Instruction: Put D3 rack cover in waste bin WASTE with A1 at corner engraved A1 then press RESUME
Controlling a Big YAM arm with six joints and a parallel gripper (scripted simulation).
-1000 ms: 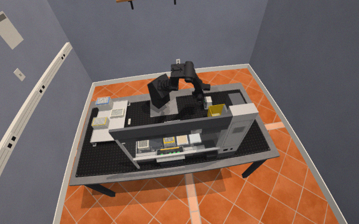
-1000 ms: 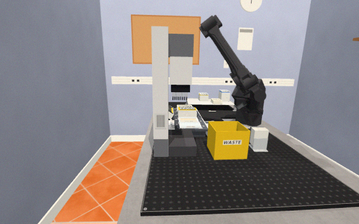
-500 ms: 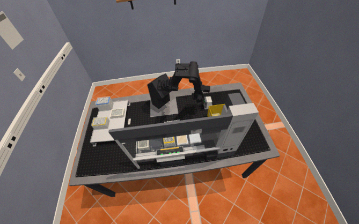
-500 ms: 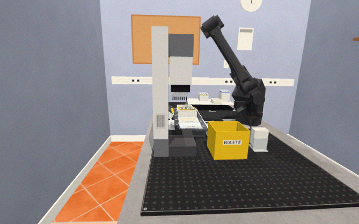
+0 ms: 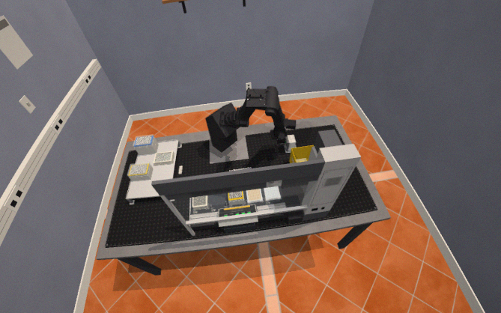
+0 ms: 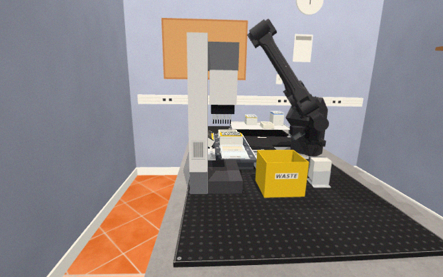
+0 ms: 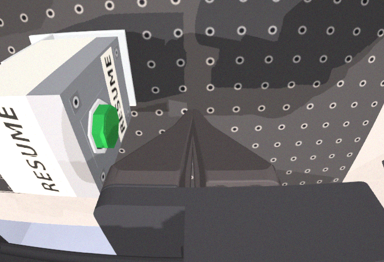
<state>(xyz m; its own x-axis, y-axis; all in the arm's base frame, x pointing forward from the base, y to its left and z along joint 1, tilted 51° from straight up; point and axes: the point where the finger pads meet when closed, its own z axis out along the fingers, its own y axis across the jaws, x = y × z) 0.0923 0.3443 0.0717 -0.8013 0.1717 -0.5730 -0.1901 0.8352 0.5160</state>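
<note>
My gripper is shut and empty, its fingertips pressed together just above the black perforated mat. The white RESUME box stands to its left, and its green key faces sideways toward the fingers with a gap between them. In the top view the gripper hangs low beside the RESUME box, behind the yellow WASTE bin. The yellow-framed tip rack at D3 sits in the deck row with its tips showing on top. The inside of the WASTE bin is hidden.
The liquid handler's grey gantry spans the deck, with plates on one side of the rack and a reservoir on the other. A green-lit panel strip runs along the front. The shelf unit holds several labware items.
</note>
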